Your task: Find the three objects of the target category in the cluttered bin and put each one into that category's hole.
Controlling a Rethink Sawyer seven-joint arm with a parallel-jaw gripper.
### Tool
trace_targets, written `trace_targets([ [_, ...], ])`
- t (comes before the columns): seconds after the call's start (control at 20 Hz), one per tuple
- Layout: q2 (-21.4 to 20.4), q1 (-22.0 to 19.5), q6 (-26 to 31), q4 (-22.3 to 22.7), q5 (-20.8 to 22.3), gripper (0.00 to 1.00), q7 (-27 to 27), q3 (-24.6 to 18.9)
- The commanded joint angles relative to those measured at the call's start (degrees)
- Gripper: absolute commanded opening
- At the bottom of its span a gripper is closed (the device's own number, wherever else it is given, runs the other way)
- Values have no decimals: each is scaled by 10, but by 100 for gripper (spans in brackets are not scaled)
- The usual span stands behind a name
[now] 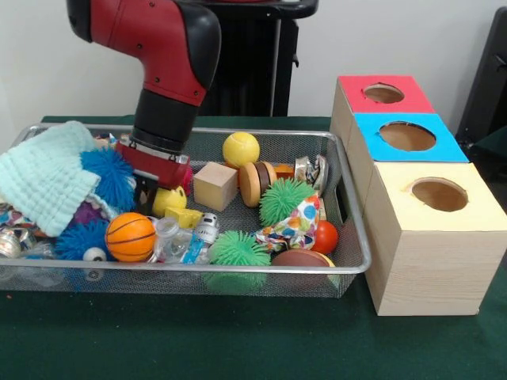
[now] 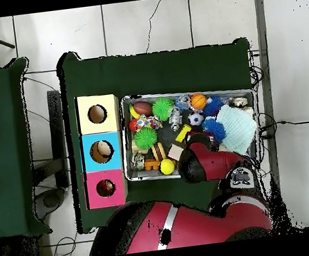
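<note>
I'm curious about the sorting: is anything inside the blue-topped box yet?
From overhead, the blue-topped box shows a pale brownish object through its hole. What it is, and whatever lies beneath, stays hidden.

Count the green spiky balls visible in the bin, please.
2: one green spiky ball toward the bin's right end, another green spiky ball by the front rim. More may be hidden under clutter.

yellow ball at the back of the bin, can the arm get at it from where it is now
Probably yes. The yellow ball lies uncovered against the mesh bin's back wall, open from above; only the wooden cube and wooden disc sit close in front. The arm is just beside it.
</note>
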State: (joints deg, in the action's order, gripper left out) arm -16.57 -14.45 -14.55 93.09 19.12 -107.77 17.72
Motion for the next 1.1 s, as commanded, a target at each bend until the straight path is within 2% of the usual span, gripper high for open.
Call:
trace_targets([
  [0.05,-11,-16,79,3,19,0,-26,12],
  [0.15,-12,-19,79,11,26,0,-30,3],
  [0.25,-34,-50,100,36,45,0,-27,-46],
  [0.4,-63,-126,174,62,62,0,2,-134],
  [0.45,-65,-139,192,69,63,0,9,-149],
  [0.8,-57,-181,302,75,27,0,30,-193],
  [0.95,-58,-180,278,78,41,0,20,-197],
  [1.0,-59,-176,266,77,51,100,9,-195],
  [1.1,-59,-168,252,77,55,100,4,-187],
])
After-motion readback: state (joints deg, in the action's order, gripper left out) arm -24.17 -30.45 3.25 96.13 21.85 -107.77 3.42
